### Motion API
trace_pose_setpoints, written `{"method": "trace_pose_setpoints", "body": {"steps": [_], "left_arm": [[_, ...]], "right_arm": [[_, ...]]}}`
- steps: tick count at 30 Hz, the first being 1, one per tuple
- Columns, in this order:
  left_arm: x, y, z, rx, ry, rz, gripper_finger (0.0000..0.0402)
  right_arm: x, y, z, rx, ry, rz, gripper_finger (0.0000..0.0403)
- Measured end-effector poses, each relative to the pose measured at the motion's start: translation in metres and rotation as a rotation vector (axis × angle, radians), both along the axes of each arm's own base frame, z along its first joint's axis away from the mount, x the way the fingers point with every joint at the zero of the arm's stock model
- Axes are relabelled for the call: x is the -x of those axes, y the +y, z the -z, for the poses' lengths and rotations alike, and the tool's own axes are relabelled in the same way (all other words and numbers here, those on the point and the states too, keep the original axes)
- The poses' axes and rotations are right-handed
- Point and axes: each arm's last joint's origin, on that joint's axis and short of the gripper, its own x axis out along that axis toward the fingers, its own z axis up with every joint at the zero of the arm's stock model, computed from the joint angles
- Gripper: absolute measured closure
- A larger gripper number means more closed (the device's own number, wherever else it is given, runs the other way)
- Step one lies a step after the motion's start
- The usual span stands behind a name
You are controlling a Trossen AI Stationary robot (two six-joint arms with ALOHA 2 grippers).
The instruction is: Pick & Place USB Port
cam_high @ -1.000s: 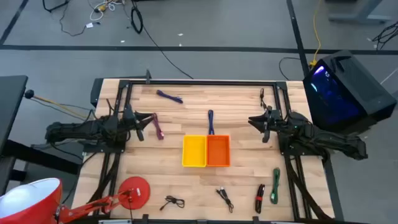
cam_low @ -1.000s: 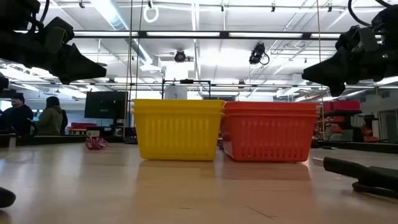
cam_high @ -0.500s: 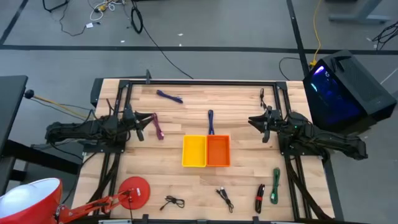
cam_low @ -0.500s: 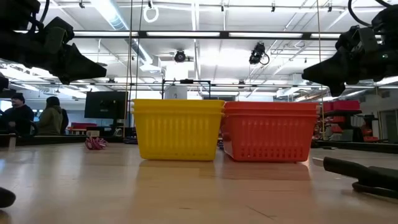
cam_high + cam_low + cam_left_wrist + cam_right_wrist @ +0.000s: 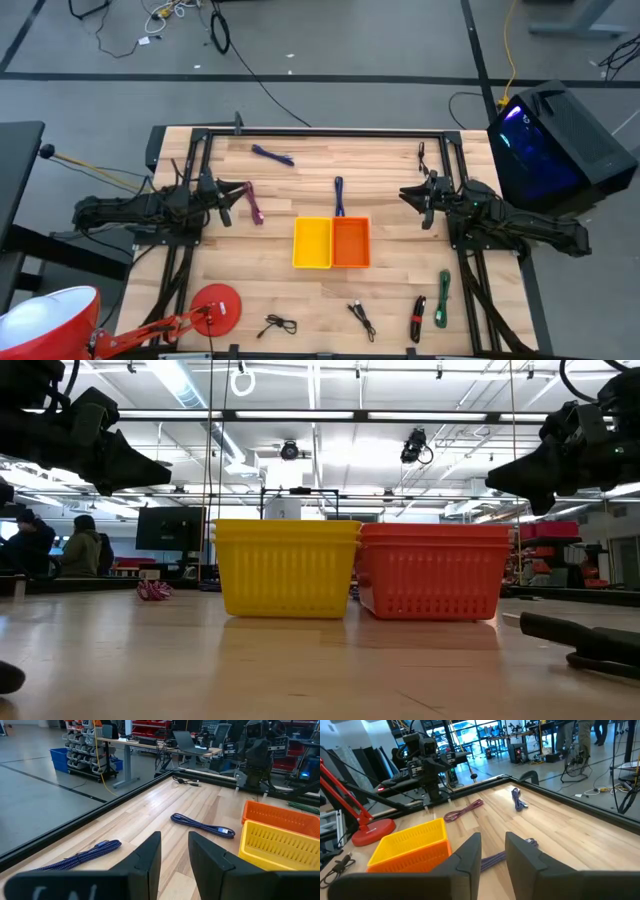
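Several USB cables lie flat on the wooden table: a blue one [image 5: 272,155] near the far edge, a dark blue one [image 5: 339,195] just beyond the bins, a magenta one [image 5: 255,203] by my left gripper, and black, red and green ones [image 5: 443,298] near the near edge. A yellow bin [image 5: 312,243] and an orange bin [image 5: 351,243] stand side by side at the middle. My left gripper [image 5: 245,189] [image 5: 174,834] hovers left of the bins, open by a narrow gap and holding nothing. My right gripper [image 5: 404,194] [image 5: 493,835] hovers right of them, likewise narrowly open and holding nothing.
A red lamp base [image 5: 215,308] sits at the near left corner. A black frame rail [image 5: 320,132] runs along the table's far edge and sides. A dark box with a lit blue screen [image 5: 555,140] stands off the right side. People stand in the room beyond [image 5: 85,550].
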Motion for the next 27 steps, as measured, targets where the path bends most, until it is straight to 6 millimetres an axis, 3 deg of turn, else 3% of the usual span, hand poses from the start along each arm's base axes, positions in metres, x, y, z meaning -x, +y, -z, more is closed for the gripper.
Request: {"method": "trace_pose_setpoints", "body": {"steps": [13,27], "left_arm": [[0.000,0.001,-0.015,-0.074,-0.118,-0.020,0.0298],[0.000,0.001,-0.016,-0.062,-0.139,-0.020,0.0298]], "right_arm": [[0.000,0.000,0.000,0.000,0.000,0.000,0.0312],[0.000,0.000,0.000,0.000,0.000,-0.001,0.0312]]}}
